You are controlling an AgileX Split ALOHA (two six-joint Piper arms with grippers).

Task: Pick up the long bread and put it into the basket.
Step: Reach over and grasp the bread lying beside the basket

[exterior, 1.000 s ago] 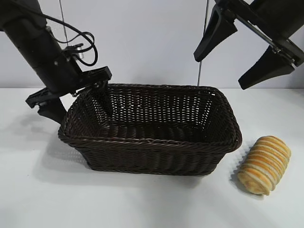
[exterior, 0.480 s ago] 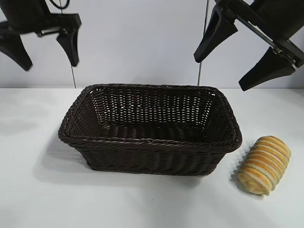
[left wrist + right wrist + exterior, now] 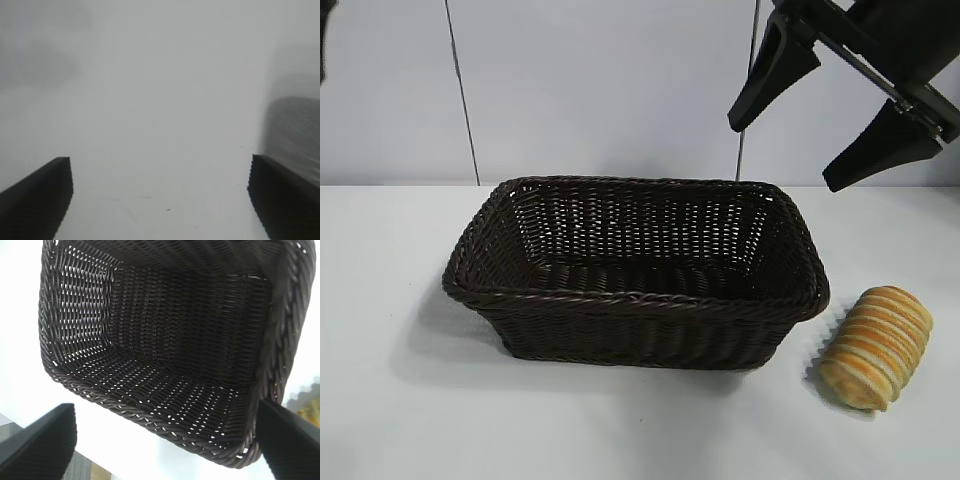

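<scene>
Above the basket (image 3: 635, 275), right gripper (image 3: 832, 110) spread wide, empty, left gripper (image 3: 160, 200) likewise open and empty but off to the left.

basket (image 3: 635, 275): dark woven wicker, centre of the frame, sitting on the white table (image 3: 400, 400)
long bread (image 3: 876, 346): lower right, lying on the table just beside the basket, apart from it
right gripper (image 3: 835, 105): upper right, jaws spread wide, hanging above basket and bread
</scene>
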